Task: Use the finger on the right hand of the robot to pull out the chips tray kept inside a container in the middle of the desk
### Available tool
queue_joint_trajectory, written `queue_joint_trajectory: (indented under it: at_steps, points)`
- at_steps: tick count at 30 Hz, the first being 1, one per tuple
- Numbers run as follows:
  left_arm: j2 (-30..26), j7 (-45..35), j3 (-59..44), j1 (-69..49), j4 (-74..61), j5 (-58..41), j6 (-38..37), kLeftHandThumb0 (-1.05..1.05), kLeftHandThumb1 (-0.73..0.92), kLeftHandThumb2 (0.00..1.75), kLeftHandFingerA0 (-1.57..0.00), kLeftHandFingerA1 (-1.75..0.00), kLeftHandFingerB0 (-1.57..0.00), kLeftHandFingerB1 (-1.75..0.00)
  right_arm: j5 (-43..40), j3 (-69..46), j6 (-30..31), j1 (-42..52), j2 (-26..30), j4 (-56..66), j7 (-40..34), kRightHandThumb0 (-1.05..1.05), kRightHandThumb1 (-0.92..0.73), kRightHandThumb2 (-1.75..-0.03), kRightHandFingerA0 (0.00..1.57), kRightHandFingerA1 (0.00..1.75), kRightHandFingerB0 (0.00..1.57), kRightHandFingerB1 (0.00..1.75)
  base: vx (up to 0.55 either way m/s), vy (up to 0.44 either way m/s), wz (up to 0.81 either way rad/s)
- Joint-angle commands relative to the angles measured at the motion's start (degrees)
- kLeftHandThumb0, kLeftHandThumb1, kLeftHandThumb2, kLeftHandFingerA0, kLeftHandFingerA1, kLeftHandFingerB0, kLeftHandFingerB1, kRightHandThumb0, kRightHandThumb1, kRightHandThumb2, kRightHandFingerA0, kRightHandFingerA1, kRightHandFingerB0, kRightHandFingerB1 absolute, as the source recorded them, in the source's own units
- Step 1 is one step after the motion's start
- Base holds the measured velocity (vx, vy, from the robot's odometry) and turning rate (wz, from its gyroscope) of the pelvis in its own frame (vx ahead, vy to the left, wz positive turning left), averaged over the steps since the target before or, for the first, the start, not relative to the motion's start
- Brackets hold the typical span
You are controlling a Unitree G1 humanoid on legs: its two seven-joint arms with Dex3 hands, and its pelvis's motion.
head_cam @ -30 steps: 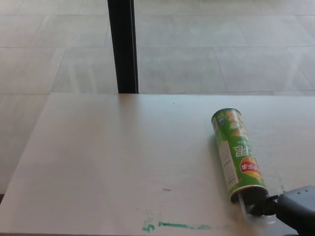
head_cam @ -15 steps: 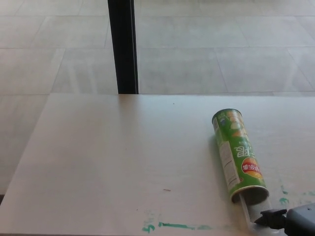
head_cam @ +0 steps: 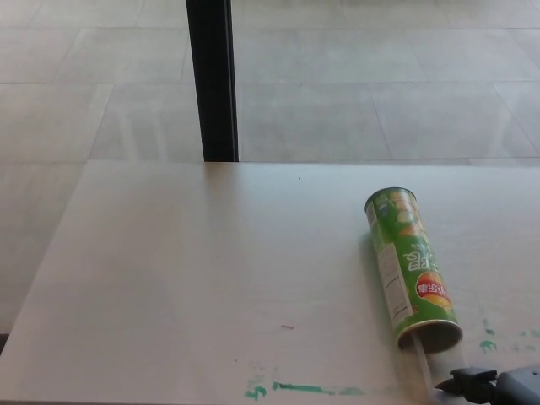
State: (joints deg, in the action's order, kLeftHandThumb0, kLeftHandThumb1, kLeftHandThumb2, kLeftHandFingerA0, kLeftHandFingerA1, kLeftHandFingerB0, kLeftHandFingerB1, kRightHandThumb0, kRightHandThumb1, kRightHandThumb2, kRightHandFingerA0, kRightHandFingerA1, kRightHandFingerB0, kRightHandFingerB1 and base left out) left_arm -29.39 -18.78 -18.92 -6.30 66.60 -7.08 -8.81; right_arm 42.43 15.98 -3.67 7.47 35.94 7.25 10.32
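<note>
Pale desk (head_cam: 211, 270) before a tiled floor (head_cam: 354, 84): the green chips can (head_cam: 409, 268) lay on its side right of centre, open mouth toward me, a clear tray (head_cam: 424, 361) edge just showing. My right hand (head_cam: 498, 388) sat near that mouth at the corner, apparently touching the tray; whether its fingers were closed I could not tell. Drawing straight along the can's axis seemed best, lest the can roll.

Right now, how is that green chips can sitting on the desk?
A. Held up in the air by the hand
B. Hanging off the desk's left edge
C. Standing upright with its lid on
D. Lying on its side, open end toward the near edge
D: the green chips can lies flat on the desk, its open mouth facing the near edge beside the right hand.
</note>
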Motion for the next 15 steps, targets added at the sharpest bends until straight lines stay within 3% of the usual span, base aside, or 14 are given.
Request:
queue_joint_trajectory:
  at_steps: [1,2,3,6,8,9,13,15]
  points:
    - [-1.23,0.61,0.01,-0.53,-0.41,0.13,-1.0,-0.76,0.84,0.65,-0.31,-0.94,-0.37,-0.87,1.16,1.31,0.85,4.23,0.84,-1.19,1.8,-0.21,-0.58,-0.58,0.82,1.31,0.52,0.43,0.0,0.0,0.0]
    - [-1.27,0.85,0.13,-0.42,-0.23,0.31,-0.97,-0.76,0.84,0.65,-0.31,-0.94,-0.37,-0.87,0.71,1.06,0.86,4.91,1.12,-0.52,2.17,-0.21,-0.58,-0.58,0.82,1.31,0.52,0.43,0.0,0.0,0.0]
    - [-1.25,0.88,0.04,-0.29,-0.03,0.22,-0.87,-0.77,0.84,0.66,-0.33,-0.92,-0.34,-0.76,0.6,0.93,0.66,5.25,1.3,-0.42,2.07,-0.2,-0.57,-0.58,0.84,1.29,0.52,0.43,0.0,0.0,0.0]
    - [-1.55,0.23,0.01,-0.08,0.14,0.12,-1.27,-0.76,0.85,0.65,-0.3,-0.9,-0.36,-0.76,0.2,0.35,-0.38,6.49,2.01,0.26,1.53,-0.2,-0.57,-0.58,0.84,1.33,0.53,0.45,0.0,0.0,0.0]
    - [-1.41,0.49,-0.08,-0.32,-0.37,0.01,-0.9,-0.76,0.85,0.65,-0.31,-0.97,-0.39,-0.93,0.23,-0.01,0.4,7.82,2.45,0.83,2.35,-0.21,-0.59,-0.58,0.81,1.27,0.52,0.43,0.0,0.0,0.0]
    - [-1.42,0.55,-0.02,-0.41,-0.32,0.12,-1.09,-0.76,0.84,0.66,-0.3,-0.94,-0.36,-0.81,-0.15,-0.27,0.44,8.48,2.69,1.11,2.68,-0.19,-0.59,-0.59,0.79,1.35,0.52,0.44,0.0,0.0,0.0]
    - [-1.36,0.02,-0.31,-0.64,-0.58,-0.31,-1.03,-0.76,0.84,0.65,-0.3,-0.95,-0.35,-0.84,-0.25,-0.89,-2.2,10.02,3.36,0.48,-0.02,-0.18,-0.56,-0.58,0.8,1.38,0.55,0.46,0.0,0.0,0.0]
    - [-1.39,0.53,-0.18,-0.26,-0.24,-0.08,-0.78,-0.75,0.84,0.66,-0.3,-0.89,-0.35,-0.76,-0.53,-1.04,-2.76,10.43,3.68,0.3,-0.28,-0.19,-0.58,-0.59,0.8,1.35,0.53,0.46,0.0,0.0,0.0]
